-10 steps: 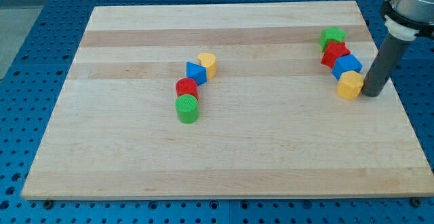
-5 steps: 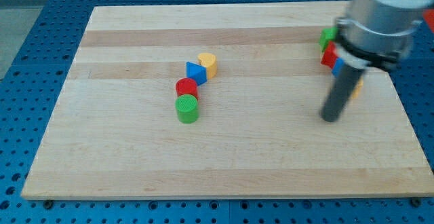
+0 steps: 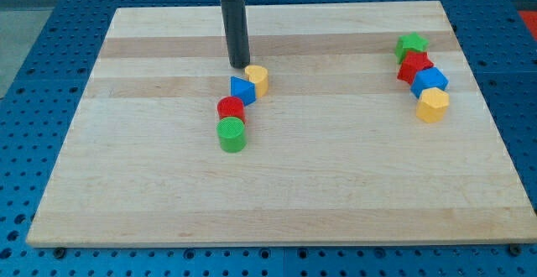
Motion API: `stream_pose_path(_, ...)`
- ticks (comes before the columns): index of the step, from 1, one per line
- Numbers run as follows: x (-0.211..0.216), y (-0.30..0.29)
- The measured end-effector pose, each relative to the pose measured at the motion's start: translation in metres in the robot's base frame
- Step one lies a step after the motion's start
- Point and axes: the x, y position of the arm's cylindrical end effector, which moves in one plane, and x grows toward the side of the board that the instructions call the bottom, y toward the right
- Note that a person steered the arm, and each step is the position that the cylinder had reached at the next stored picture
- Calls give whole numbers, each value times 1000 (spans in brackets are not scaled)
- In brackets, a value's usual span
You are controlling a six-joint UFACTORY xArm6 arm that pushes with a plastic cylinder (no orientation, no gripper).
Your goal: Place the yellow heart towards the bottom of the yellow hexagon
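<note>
The yellow heart (image 3: pixel 258 79) lies left of the board's middle, touching a blue triangle (image 3: pixel 242 90). The yellow hexagon (image 3: pixel 434 105) lies far to the view's right, at the bottom of a short column of blocks. My tip (image 3: pixel 239 65) stands just above and left of the yellow heart, very close to it and to the blue triangle. The dark rod rises from there to the view's top.
A red cylinder (image 3: pixel 231 108) and a green cylinder (image 3: pixel 232 133) continue the line below the blue triangle. Above the yellow hexagon sit a blue block (image 3: pixel 430 81), a red block (image 3: pixel 414 65) and a green star (image 3: pixel 412 45). The wooden board (image 3: pixel 277 193) lies on a blue perforated table.
My tip has swept from beside the yellow hexagon at the right, across the board to the left, and now stands just above the yellow heart. No block has moved.
</note>
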Motion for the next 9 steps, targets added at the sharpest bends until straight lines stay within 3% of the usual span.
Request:
stream_pose_path(3, 75, 104)
stream_pose_path(7, 87, 31)
stream_pose_path(9, 131, 75)
